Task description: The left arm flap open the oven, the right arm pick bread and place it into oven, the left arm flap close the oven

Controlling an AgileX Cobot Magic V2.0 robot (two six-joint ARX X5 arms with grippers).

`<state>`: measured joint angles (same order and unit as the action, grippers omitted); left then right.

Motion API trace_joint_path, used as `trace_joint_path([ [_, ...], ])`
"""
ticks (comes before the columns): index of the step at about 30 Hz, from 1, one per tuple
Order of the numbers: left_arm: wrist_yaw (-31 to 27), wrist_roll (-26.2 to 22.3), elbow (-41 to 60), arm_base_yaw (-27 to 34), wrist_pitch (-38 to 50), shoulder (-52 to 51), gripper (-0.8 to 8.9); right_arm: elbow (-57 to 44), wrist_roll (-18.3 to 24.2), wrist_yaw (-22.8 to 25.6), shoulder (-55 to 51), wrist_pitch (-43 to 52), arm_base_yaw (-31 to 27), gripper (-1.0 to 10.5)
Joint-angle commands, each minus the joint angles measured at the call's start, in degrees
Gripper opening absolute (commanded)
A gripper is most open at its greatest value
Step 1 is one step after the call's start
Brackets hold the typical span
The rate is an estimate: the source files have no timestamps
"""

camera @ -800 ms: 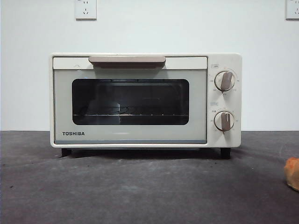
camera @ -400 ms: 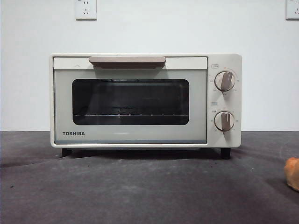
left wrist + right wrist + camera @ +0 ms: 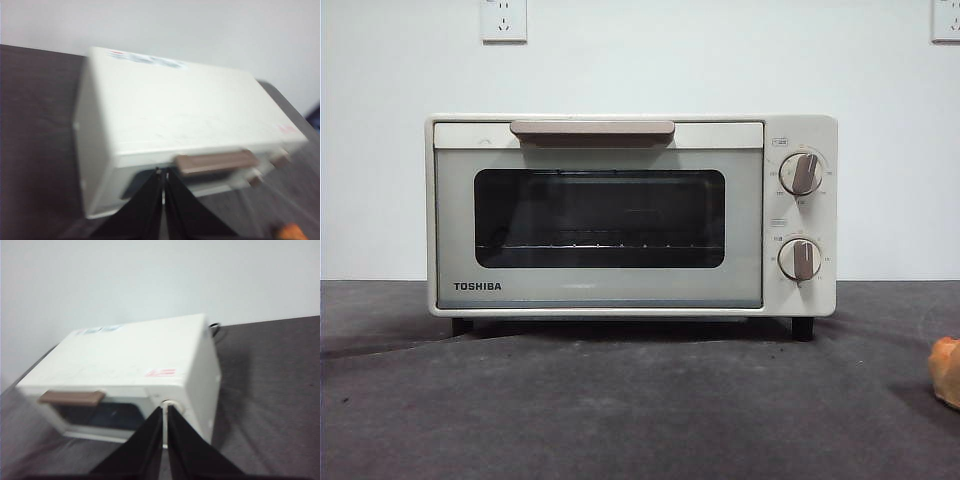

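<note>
The cream-white TOSHIBA oven (image 3: pixel 630 215) stands on the dark table with its glass door shut and its beige bar handle (image 3: pixel 592 129) at the top. The bread (image 3: pixel 946 371), golden-brown, lies at the right edge of the front view, cut off by the frame. No arm shows in the front view. In the left wrist view the left gripper (image 3: pixel 162 175) is shut, above and in front of the oven (image 3: pixel 175 120), near the handle (image 3: pixel 216 163). The bread shows there as an orange patch (image 3: pixel 292 232). In the right wrist view the right gripper (image 3: pixel 165 410) is shut, high before the oven (image 3: pixel 135 370).
A white wall with two sockets (image 3: pixel 503 19) stands behind the oven. Two beige knobs (image 3: pixel 801 174) sit on the oven's right panel. A wire rack (image 3: pixel 600 243) shows through the window. Dark table (image 3: pixel 620 400) stretches in front.
The oven and the bread have not moved. Only the reflections in the oven window have shifted.
</note>
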<state>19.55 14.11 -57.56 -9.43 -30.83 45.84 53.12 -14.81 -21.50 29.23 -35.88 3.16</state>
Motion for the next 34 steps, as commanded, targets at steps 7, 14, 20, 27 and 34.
trace_joint_path([
  [7, 9.92, -10.56, -11.65, -6.27, -11.82, 5.81, 0.16, 8.35, 9.4, -9.11, 7.72, -9.31, 1.46, 0.1],
  [14, 12.63, -12.39, -11.74, -7.96, -12.87, 5.29, 0.28, 8.37, 11.91, -9.14, 7.69, -11.56, 3.8, 0.1],
  [20, 12.63, -12.41, -11.72, -7.96, -13.51, 5.42, 1.22, 8.37, 11.8, -9.03, 7.67, -11.56, 3.89, 1.0],
  [27, 12.63, -12.39, -11.72, -7.96, -13.51, 5.42, 6.08, 8.37, 10.54, -8.5, 7.67, -12.24, 3.89, 4.9],
  [34, 12.63, -11.67, -11.72, -7.96, -13.84, 5.42, 5.97, 8.17, 10.25, -8.41, 7.93, -18.01, 4.17, 4.9],
])
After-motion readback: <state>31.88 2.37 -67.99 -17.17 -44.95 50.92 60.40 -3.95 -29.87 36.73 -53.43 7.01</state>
